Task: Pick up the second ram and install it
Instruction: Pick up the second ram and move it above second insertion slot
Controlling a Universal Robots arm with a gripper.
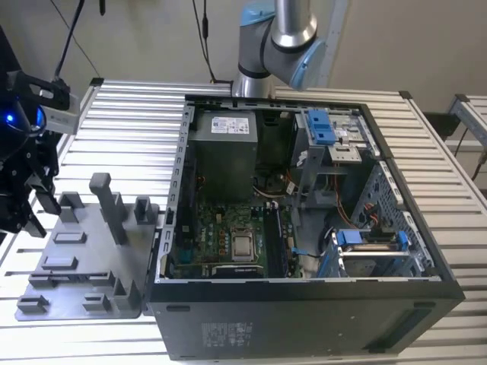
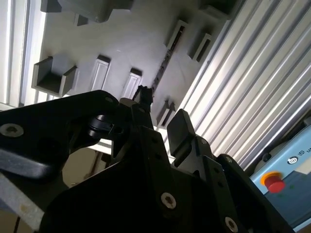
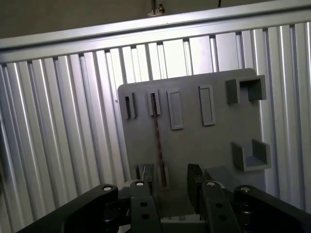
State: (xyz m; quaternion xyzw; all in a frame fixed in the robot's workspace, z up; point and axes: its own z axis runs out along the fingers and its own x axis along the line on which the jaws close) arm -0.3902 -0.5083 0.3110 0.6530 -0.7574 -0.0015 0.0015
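Claw (image 3: pixel 170 173) gapes empty over the second ram (image 3: pixel 157 131), standing edge-on in grey fixture (image 3: pixel 194 145).

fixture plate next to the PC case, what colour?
Plain light grey, no pattern. The fixture plate shows best in the first wrist view.
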